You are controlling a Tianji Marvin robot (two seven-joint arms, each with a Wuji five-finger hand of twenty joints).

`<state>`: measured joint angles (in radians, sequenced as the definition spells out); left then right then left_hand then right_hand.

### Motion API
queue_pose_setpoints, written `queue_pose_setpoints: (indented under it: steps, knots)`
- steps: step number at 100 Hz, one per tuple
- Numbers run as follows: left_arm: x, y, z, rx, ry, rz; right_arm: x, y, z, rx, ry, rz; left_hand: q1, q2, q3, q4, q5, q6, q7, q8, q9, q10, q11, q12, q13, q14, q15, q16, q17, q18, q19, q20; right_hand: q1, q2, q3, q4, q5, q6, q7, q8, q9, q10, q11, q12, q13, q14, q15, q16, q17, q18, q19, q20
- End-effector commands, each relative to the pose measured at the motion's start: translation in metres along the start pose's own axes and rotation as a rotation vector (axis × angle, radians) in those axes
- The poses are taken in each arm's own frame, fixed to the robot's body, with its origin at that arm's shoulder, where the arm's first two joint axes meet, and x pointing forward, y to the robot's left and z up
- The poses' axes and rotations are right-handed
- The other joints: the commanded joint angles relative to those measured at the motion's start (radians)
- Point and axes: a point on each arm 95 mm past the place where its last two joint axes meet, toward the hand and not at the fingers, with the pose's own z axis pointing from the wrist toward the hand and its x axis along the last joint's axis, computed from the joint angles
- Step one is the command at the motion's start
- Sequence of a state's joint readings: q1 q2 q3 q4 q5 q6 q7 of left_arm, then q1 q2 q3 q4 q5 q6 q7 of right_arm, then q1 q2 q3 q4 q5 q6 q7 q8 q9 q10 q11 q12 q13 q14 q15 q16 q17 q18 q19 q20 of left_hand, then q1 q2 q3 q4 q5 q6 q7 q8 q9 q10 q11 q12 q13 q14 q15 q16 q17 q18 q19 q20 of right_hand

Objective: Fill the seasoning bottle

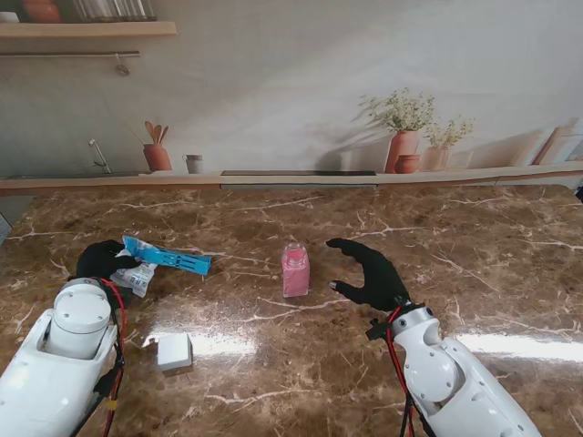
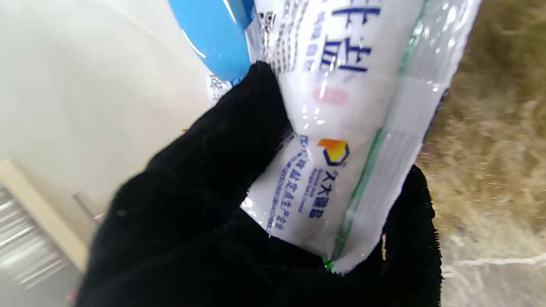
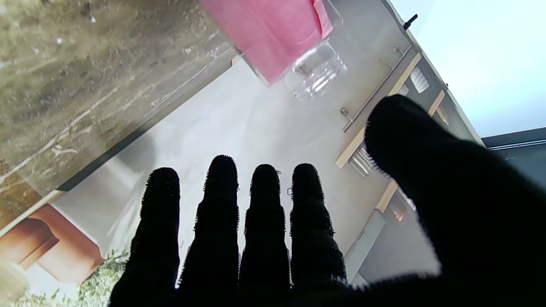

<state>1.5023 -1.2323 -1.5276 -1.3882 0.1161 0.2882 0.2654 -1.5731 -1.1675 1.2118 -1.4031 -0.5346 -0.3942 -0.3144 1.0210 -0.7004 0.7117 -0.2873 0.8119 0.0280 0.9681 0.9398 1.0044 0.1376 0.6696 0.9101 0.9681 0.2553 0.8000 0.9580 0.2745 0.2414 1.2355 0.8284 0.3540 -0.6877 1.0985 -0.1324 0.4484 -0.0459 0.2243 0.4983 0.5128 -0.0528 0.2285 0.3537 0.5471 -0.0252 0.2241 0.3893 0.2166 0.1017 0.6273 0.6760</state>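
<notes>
A clear seasoning bottle [image 1: 295, 269] with pink contents stands upright on the marble table [image 1: 301, 364] near the middle; the right wrist view shows it as the bottle [image 3: 277, 38]. My right hand [image 1: 369, 273] hovers open just to its right, fingers [image 3: 222, 213] spread, not touching it. On the left, my left hand [image 1: 102, 262] is shut on a blue and white seasoning bag [image 1: 164, 258], which points toward the bottle. Up close, the bag [image 2: 341, 128] is pinched between thumb and fingers [image 2: 222, 170].
A small white lid or cap [image 1: 173, 350] lies on the table nearer to me on the left. A back ledge [image 1: 301, 178] carries vases with plants [image 1: 405, 137] and a utensil pot [image 1: 157, 155].
</notes>
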Motion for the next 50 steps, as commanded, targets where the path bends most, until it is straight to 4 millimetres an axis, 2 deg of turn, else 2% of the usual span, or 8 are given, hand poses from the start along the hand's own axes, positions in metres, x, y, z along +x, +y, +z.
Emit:
queue_pose_setpoints:
  steps: [1,26,50]
  knots:
    - [0.015,0.000,-0.006,0.011,0.052,-0.033,0.003,0.004,-0.001,-0.005,-0.002,-0.006,0.173,0.278,0.217,0.103,0.181,-0.167,0.135,0.025,0.034,-0.097,0.098,0.039,0.081,0.016,0.087,0.020,-0.015,-0.001,0.008,0.023,0.005,0.016,-0.008,0.030,0.011,-0.027,0.007,-0.013,0.011,-0.004,-0.002,-0.023,0.013,-0.009,-0.002,-0.005,-0.004,-0.004,0.015,-0.019]
    - [0.053,-0.004,-0.039,0.033,0.214,-0.094,0.026,0.035,0.000,-0.065,0.025,-0.097,0.170,0.275,0.222,0.103,0.182,-0.170,0.127,0.035,0.041,-0.098,0.096,0.043,0.088,0.015,0.088,0.022,-0.011,0.002,0.009,0.033,0.001,-0.009,-0.028,0.026,0.014,-0.014,0.005,-0.015,0.007,0.002,-0.012,-0.026,-0.001,-0.011,-0.018,-0.015,-0.010,-0.006,0.006,-0.025]
    - [0.087,0.008,-0.077,0.021,0.386,-0.105,0.064,0.071,0.000,-0.079,0.063,-0.222,0.167,0.274,0.225,0.103,0.184,-0.174,0.120,0.039,0.048,-0.099,0.096,0.043,0.096,0.012,0.088,0.020,-0.007,0.001,0.008,0.037,-0.038,-0.060,-0.064,0.014,0.023,0.065,-0.011,-0.032,0.031,0.012,-0.037,-0.037,-0.011,-0.033,-0.076,-0.071,-0.011,-0.008,-0.012,-0.043]
